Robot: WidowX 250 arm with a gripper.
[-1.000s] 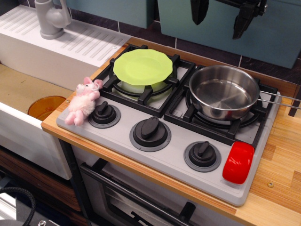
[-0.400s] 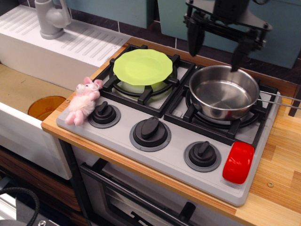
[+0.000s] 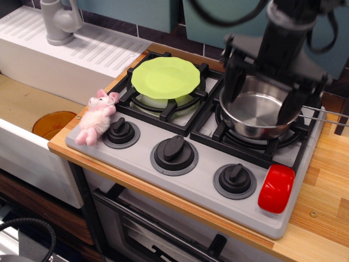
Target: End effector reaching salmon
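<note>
Observation.image shows you, left of the steel pan, a pink plush and a green plate. Your end effector hangs over the pan, jaws spread wide, holding nothing. The salmon lies in front of the pan, well apart.

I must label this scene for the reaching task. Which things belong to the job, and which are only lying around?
Belong to the job:
- tool, open, above the pan
- salmon, red block at the stove's front right corner

Only lying around:
- steel pan
- green plate
- pink plush toy
- three knobs
- grey faucet
</note>
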